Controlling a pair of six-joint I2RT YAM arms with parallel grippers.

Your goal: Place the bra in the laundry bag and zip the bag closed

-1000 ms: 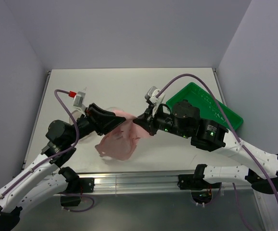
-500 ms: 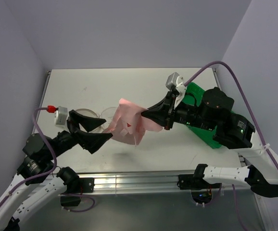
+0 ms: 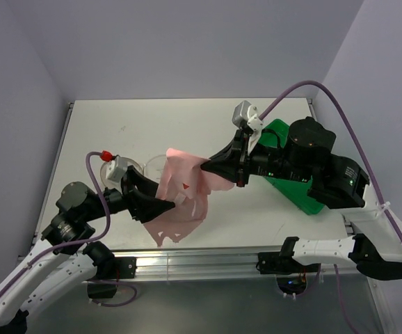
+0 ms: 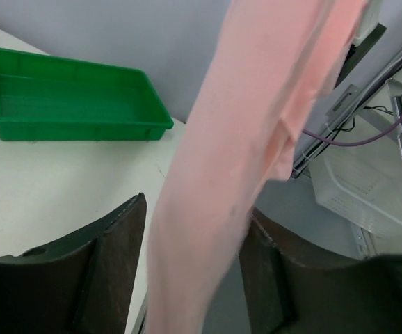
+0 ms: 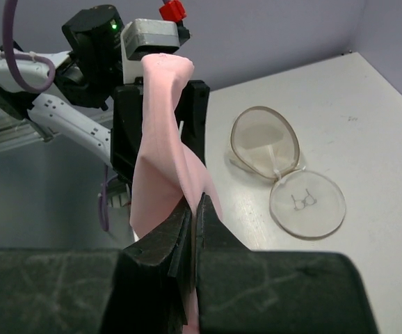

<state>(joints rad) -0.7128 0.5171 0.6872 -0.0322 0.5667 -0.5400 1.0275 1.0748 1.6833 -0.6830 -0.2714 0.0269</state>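
The pale pink bra (image 3: 183, 188) hangs in the air over the table's front middle. My right gripper (image 3: 204, 167) is shut on its upper edge, as the right wrist view (image 5: 194, 202) shows. My left gripper (image 3: 172, 206) is open, with a finger on each side of the hanging bra (image 4: 215, 174), and I cannot tell whether they touch it. The laundry bag (image 5: 284, 174) lies open on the table as two joined mesh discs, one bearing a small dark mark. In the top view only part of the bag (image 3: 152, 165) shows behind the bra.
A green rectangular tray (image 3: 300, 202) sits at the right under my right arm, and it also shows in the left wrist view (image 4: 69, 94). The table's metal front rail (image 3: 201, 261) runs along the near edge.
My left gripper has moved down and now straddles the lower part of the hanging bra. The right gripper keeps its hold and has risen. The bra hangs higher.
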